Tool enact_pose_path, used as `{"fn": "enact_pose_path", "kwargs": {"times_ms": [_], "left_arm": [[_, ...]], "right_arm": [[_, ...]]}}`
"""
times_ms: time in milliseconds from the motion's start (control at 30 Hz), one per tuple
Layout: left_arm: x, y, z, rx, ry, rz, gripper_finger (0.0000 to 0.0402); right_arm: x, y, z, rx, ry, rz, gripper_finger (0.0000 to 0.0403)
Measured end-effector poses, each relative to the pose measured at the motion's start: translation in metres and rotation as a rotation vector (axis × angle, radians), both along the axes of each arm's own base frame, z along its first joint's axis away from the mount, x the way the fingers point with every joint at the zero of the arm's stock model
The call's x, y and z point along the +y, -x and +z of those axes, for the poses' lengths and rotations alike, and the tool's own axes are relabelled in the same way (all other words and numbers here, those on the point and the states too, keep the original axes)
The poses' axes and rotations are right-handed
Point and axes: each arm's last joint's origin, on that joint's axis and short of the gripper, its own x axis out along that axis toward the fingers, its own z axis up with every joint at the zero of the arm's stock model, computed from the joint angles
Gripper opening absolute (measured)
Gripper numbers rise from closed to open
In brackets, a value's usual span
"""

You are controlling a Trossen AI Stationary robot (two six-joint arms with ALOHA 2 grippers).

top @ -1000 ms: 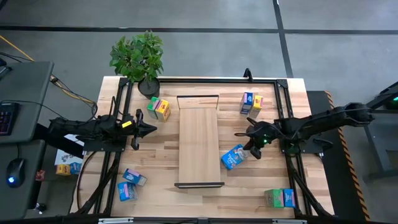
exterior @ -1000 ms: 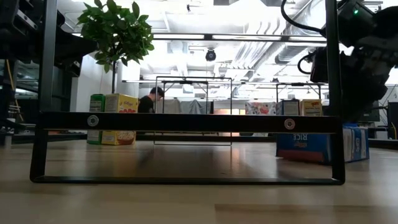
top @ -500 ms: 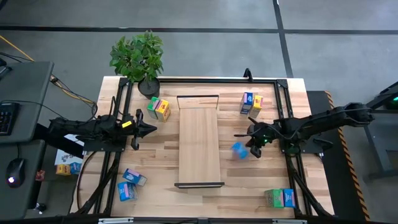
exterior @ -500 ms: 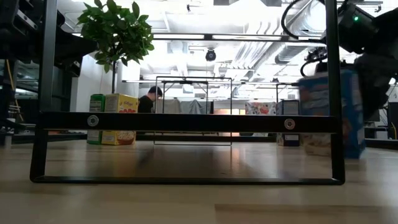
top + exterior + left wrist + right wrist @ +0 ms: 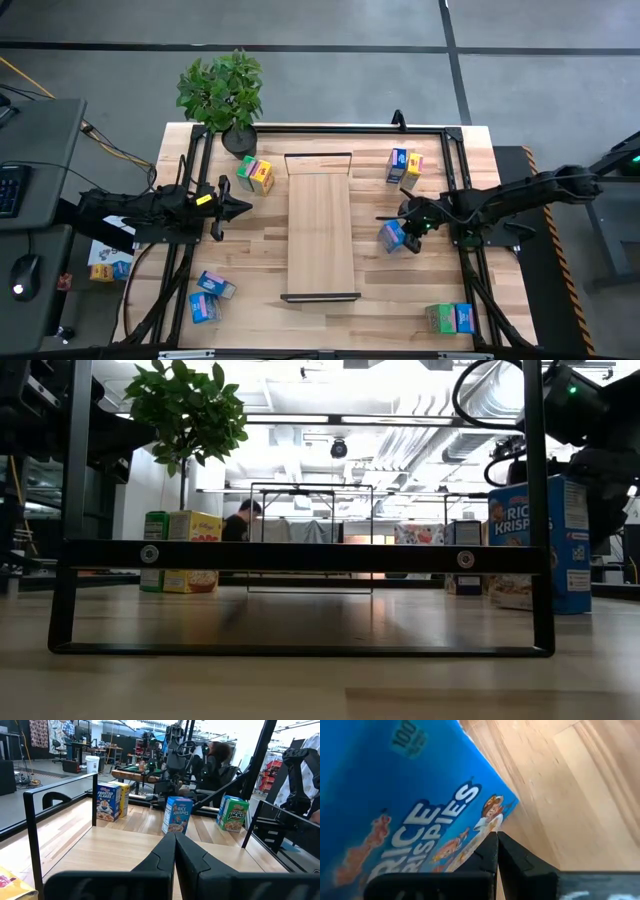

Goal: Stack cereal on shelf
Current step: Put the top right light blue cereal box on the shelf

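Observation:
A blue Rice Krispies cereal box (image 5: 391,236) stands upright on its bottom on the tabletop, just right of the shelf (image 5: 320,225), a long light-wood board with black brackets. The box also shows in the low view (image 5: 540,540) and the left wrist view (image 5: 177,815). My right gripper (image 5: 406,233) is shut, right beside the box on its right side. My left gripper (image 5: 246,209) is shut and empty, left of the shelf. My right gripper's shut fingertips (image 5: 494,840) lie at an edge of the box's printed face (image 5: 485,822). They come down at a slant from the table's right side. The box stands upright on the tabletop. I cannot tell whether the tips press on it or only reach it.
Other cereal boxes stand in pairs: green and yellow at the far left (image 5: 255,175), blue and yellow at the far right (image 5: 404,166), blue ones at the near left (image 5: 210,295), green and blue at the near right (image 5: 448,318). A potted plant (image 5: 222,92) stands at the far left corner.
The blue box lay flat on the table a second ago. It has tipped up onto its bottom beside my right gripper and now stands upright, a little farther toward the far right. The right gripper has stayed about where it was.

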Motion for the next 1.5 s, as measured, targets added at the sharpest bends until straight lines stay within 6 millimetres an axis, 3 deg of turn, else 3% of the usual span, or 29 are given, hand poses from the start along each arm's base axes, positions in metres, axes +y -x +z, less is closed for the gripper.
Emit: {"fn": "enact_pose_path", "kwargs": {"times_ms": [333, 433, 567, 700, 833, 933, 1267, 1367, 1500], "left_arm": [[0.000, 0.000, 0.000, 0.000, 0.000, 0.000, 0.0000], [0.000, 0.000, 0.000, 0.000, 0.000, 0.000, 0.0000], [0.000, 0.000, 0.000, 0.000, 0.000, 0.000, 0.0000], [0.000, 0.000, 0.000, 0.000, 0.000, 0.000, 0.0000], [0.000, 0.000, 0.000, 0.000, 0.000, 0.000, 0.0000], [0.000, 0.000, 0.000, 0.000, 0.000, 0.000, 0.0000], [0.000, 0.000, 0.000, 0.000, 0.000, 0.000, 0.0000], [0.000, 0.000, 0.000, 0.000, 0.000, 0.000, 0.0000], [0.000, 0.000, 0.000, 0.000, 0.000, 0.000, 0.0000]], "right_arm": [[-0.017, 0.006, 0.035, 0.086, 0.116, -0.069, 0.0000], [-0.022, 0.007, 0.061, 0.087, 0.105, -0.116, 0.0000], [-0.026, 0.009, 0.112, 0.053, 0.114, -0.172, 0.0000], [-0.026, 0.007, 0.160, -0.104, 0.018, -0.319, 0.0000], [-0.027, 0.000, 0.188, -0.250, -0.107, -0.441, 0.0009], [-0.025, -0.005, 0.197, -0.261, -0.172, -0.421, 0.0048], [-0.004, -0.032, 0.201, -0.130, -0.322, -0.263, 0.0254], [0.007, -0.034, 0.192, 0.046, -0.328, -0.304, 0.0279], [0.023, -0.035, 0.178, 0.227, -0.222, -0.441, 0.0283]]}}
